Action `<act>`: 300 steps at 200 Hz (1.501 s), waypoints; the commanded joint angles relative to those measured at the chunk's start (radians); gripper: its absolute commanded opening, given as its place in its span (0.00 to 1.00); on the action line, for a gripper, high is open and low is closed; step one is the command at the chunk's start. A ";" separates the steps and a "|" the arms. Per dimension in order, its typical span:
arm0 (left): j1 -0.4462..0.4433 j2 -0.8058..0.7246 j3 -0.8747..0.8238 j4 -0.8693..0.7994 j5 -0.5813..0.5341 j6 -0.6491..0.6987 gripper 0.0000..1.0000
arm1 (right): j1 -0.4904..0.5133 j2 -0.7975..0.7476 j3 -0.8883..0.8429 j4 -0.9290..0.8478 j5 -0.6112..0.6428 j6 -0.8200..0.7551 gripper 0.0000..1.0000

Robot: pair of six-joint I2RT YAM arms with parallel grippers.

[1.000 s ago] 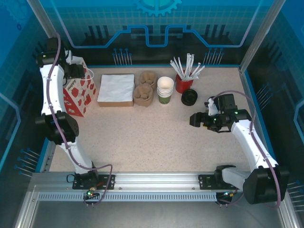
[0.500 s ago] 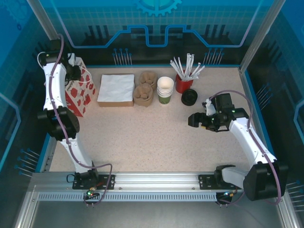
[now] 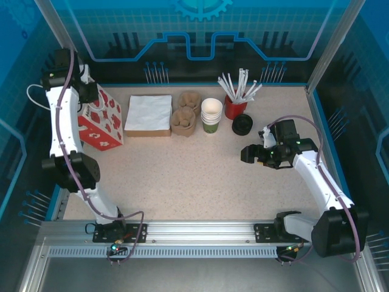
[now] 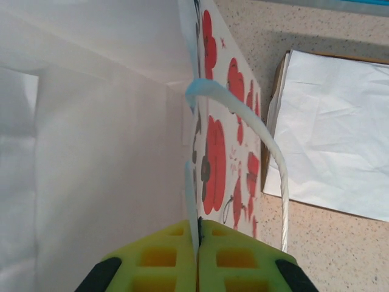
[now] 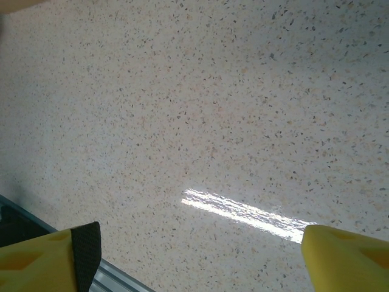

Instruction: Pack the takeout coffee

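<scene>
My left gripper (image 4: 197,255) just clamped the wall of the paper bag (image 4: 214,164), tilting it. Right gripper (image 5: 197,258) hangs spread. Bag's held for packing.

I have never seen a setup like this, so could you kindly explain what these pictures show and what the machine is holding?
These are two robot arms bolted at the near edge of a table, each ending in a two-finger gripper. The wide picture looks down from above and behind them. The other two come from cameras on the wrists. The left gripper is shut on the top edge of a red-patterned paper bag at the far left. The right gripper is open and holds nothing, above bare table. Along the back lie a stack of napkins, brown cardboard sleeves, a stack of cups, a red cup of straws and a black lid.
</scene>
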 commanded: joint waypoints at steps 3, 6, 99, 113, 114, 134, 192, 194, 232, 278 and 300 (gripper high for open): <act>-0.031 -0.112 -0.045 -0.012 -0.042 -0.011 0.00 | 0.015 -0.029 0.033 -0.017 0.030 -0.016 0.88; -0.037 -0.121 -0.049 -0.016 -0.044 -0.012 0.00 | 0.015 -0.031 0.033 -0.019 0.034 -0.017 0.88; -0.426 -0.387 -0.119 -0.246 -0.243 -0.182 0.00 | 0.014 -0.065 0.058 -0.073 0.122 -0.049 0.89; -0.507 -0.413 -0.125 -0.296 -0.232 -0.247 0.00 | 0.014 -0.063 0.058 -0.071 0.123 -0.051 0.89; -0.514 -0.414 -0.125 -0.299 -0.232 -0.253 0.00 | 0.014 -0.064 0.058 -0.072 0.125 -0.051 0.89; -0.659 -0.449 -0.143 -0.349 -0.234 -0.352 0.00 | 0.012 -0.058 0.056 -0.066 0.130 -0.052 0.89; -1.002 -0.424 -0.166 -0.383 -0.280 -0.559 0.00 | 0.012 -0.034 0.072 -0.064 0.152 -0.059 0.89; -1.012 -0.419 -0.165 -0.380 -0.285 -0.562 0.00 | 0.011 -0.034 0.073 -0.064 0.152 -0.059 0.89; -1.144 -0.348 -0.163 -0.284 -0.312 -0.617 0.00 | 0.009 -0.031 0.075 -0.064 0.173 -0.057 0.89; -1.240 -0.247 -0.203 -0.248 -0.353 -0.687 0.00 | -0.003 -0.034 0.073 -0.075 0.201 -0.073 0.89; -1.249 -0.215 -0.215 -0.223 -0.351 -0.703 0.00 | -0.010 -0.040 0.069 -0.073 0.203 -0.076 0.89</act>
